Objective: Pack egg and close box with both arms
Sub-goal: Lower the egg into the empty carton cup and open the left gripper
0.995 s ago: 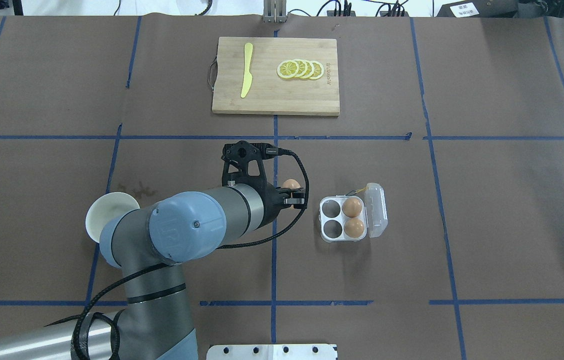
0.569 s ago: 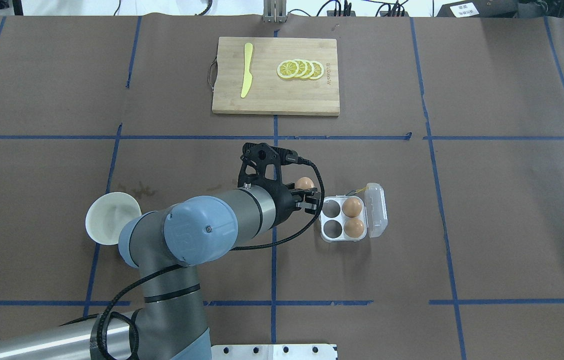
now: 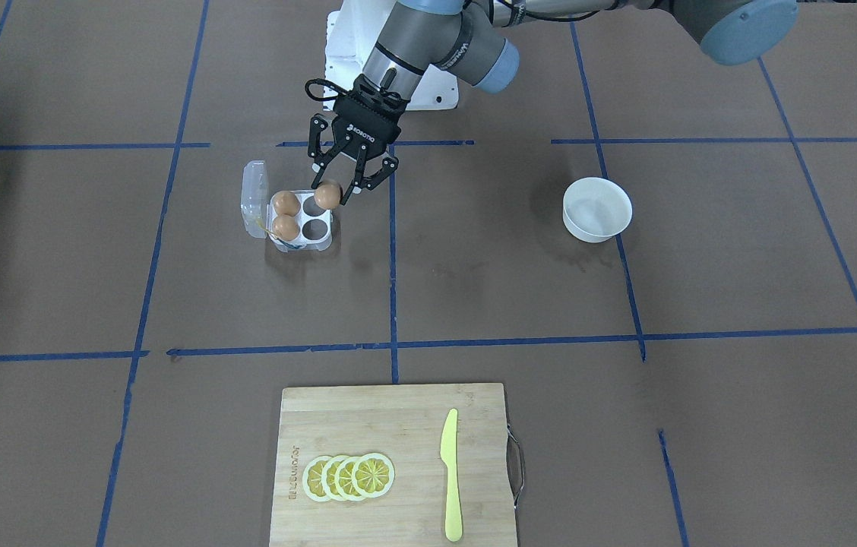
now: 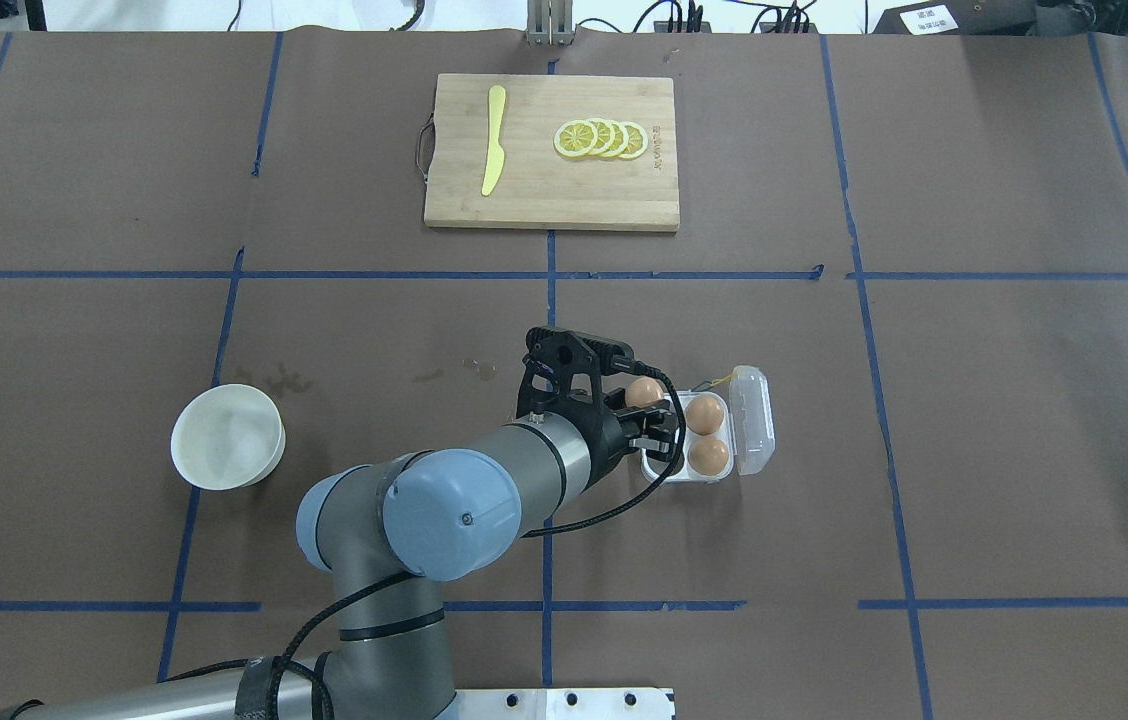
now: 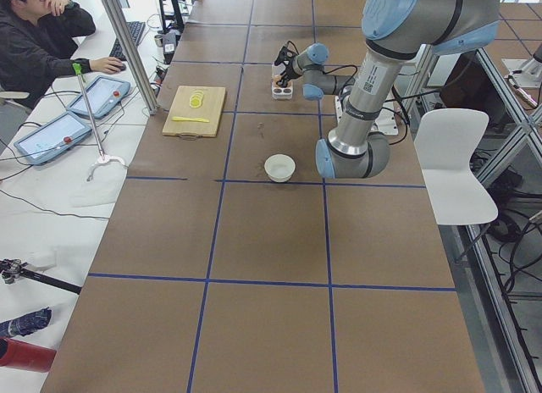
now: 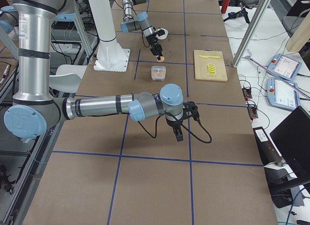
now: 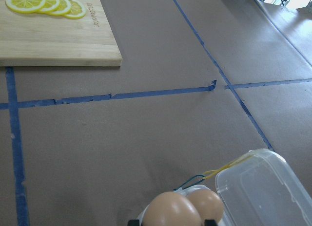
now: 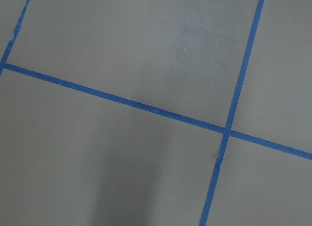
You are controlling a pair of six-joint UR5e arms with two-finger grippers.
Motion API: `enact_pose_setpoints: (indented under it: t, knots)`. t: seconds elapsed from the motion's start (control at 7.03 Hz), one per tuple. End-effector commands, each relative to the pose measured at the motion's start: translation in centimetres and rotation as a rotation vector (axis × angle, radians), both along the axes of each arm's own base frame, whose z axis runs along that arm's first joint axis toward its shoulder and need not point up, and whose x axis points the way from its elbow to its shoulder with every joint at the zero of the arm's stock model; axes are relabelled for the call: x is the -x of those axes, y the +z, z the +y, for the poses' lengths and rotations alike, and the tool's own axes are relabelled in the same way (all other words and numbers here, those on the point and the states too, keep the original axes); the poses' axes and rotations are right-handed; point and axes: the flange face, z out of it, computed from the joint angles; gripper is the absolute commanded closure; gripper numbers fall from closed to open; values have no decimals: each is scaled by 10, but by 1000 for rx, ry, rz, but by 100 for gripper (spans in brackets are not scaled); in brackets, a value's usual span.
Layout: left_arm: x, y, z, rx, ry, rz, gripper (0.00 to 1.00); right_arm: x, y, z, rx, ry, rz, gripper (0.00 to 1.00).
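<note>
My left gripper [image 4: 648, 404] is shut on a tan-brown egg [image 4: 642, 391] and holds it just above the far-left cup of the clear box [image 4: 689, 480]. In the front view the gripper [image 3: 330, 190] holds the egg [image 3: 327, 195] over the box [image 3: 315, 226]. The lid [image 4: 754, 420] lies open to the right. Two other brown eggs [image 4: 704, 413] [image 4: 709, 455] sit in the right cups. The left wrist view shows the held egg [image 7: 173, 210] and the lid [image 7: 258, 187]. My right gripper [image 6: 178, 133] shows only in the right side view, and I cannot tell its state.
A white bowl [image 4: 227, 436] stands on the table at the left. A wooden cutting board [image 4: 624, 200] with a yellow knife [image 4: 494, 140] and lemon slices [image 4: 601, 139] lies at the far middle. Blue tape lines cross the brown table.
My left arm has moved to the right with the egg, from beside the bowl's side of the centre line to above the box's left cups.
</note>
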Motion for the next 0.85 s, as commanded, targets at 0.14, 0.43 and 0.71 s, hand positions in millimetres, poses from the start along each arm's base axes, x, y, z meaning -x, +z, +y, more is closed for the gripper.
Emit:
enact_pose_setpoints:
  t: [0.14, 0.43, 0.71]
  knots:
    - [-23, -7, 2, -1, -5, -11, 88, 0, 1, 1, 3, 0, 0, 0]
    - [-31, 1, 3, 4, -2, -32, 87, 0, 0, 0, 2, 0, 0, 0]
    - [-38, 4, 12, 6, 13, -39, 87, 0, 2, 1, 4, 0, 2, 0]
